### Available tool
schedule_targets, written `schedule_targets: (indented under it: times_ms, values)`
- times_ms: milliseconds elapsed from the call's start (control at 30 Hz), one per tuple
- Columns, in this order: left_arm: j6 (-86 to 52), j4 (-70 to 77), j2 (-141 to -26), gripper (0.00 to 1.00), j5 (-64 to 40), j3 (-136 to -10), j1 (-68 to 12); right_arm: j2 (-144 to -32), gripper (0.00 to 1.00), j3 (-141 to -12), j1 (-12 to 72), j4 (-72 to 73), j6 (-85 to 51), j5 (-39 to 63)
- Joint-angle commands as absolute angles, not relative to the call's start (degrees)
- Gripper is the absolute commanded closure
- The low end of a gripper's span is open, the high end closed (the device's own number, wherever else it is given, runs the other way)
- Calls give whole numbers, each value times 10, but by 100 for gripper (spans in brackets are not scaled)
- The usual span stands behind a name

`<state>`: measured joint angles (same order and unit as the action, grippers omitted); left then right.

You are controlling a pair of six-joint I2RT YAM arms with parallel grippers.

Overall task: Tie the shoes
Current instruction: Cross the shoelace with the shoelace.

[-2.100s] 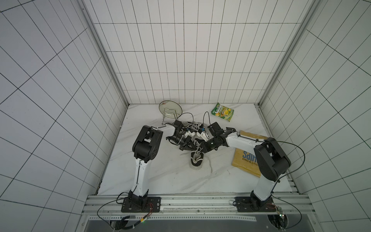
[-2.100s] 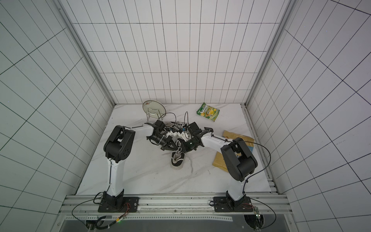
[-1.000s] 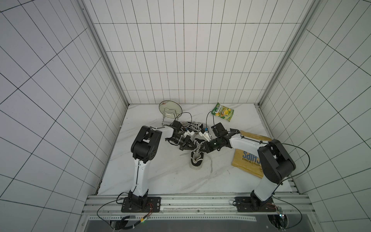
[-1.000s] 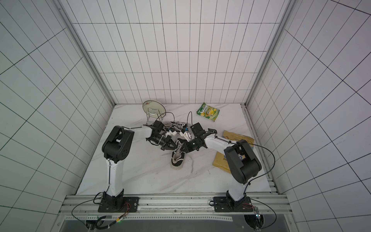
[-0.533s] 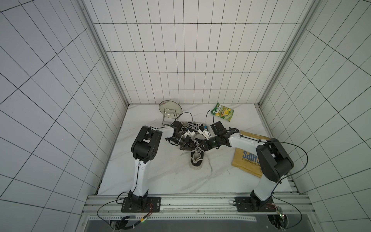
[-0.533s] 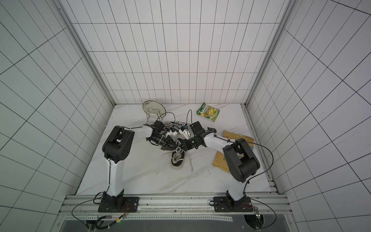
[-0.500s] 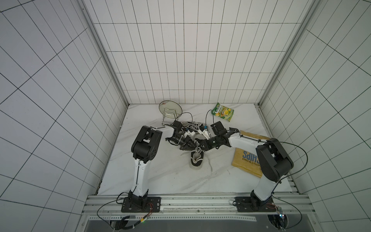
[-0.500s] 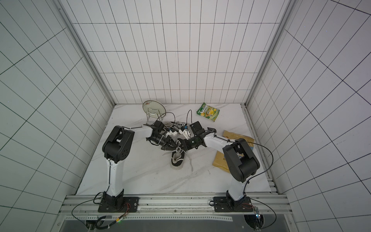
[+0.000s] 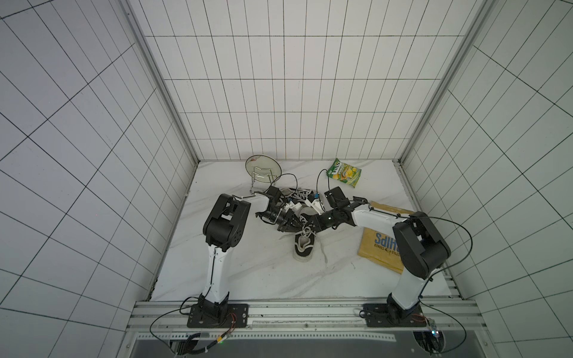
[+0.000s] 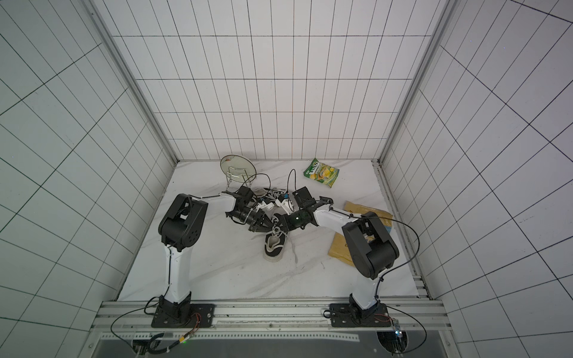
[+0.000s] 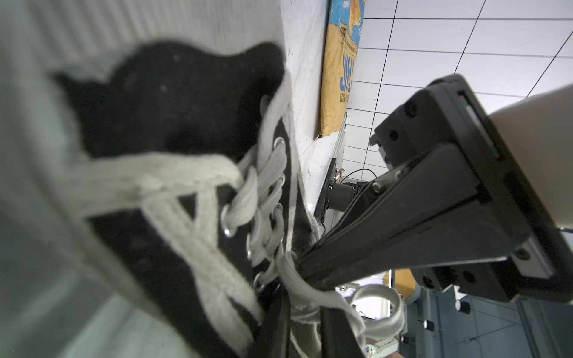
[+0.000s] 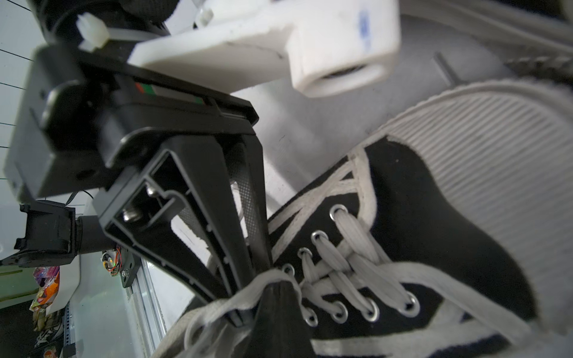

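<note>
Canvas over rubber makes the nearer shoe (image 9: 303, 248) light, soft in the upper and firm only at the sole. We judge that it will slide on the smooth marble table (image 9: 242, 266) if we pull hard to one side. It lies near the middle of the table in both top views, toe pointing to the far edge. Its laces (image 11: 186, 173) are thick, flat, soft bands that should bend easily and hold a pinch without much slipping. We think the best place to take them is on the free strands just past the top eyelets, not on the crossed rows. Both pincers meet there. The right gripper (image 11: 298, 266) is clamped tight on a strand beside the top eyelet. The left gripper (image 12: 245, 311) has its fingers drawn almost together with a strand crossing at the tips, so we read it as pinching the laces too, though with less certainty. Just behind the two wrists lies the second shoe (image 9: 297, 196), white laces sprawled loose, equally light and soft to handle.
</note>
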<state>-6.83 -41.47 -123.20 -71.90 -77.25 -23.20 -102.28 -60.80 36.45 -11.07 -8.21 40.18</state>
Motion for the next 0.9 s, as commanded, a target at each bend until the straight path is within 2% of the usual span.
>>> schedule_targets:
  times_ms: [0, 67, 367, 567, 700, 867]
  values:
    - [-54, -410, -1246, 94, -718, -781, -234, -1031, 100, -626, 368, -108, -82, 424]
    - [-54, -410, -1244, 100, -716, -780, -234, -1026, 100, -623, 368, -106, -82, 420]
    - [-76, -381, -1218, 100, -692, -758, -227, -983, 99, -591, 354, -91, -102, 386]
    - [-91, -363, -1208, 100, -679, -747, -222, -921, 75, -567, 345, -122, -106, 321]
    - [-92, -360, -1197, 100, -669, -741, -221, -853, 63, -530, 320, -139, -113, 271]
    - [-95, -358, -1193, 100, -663, -738, -221, -762, 39, -510, 304, -155, -125, 249]
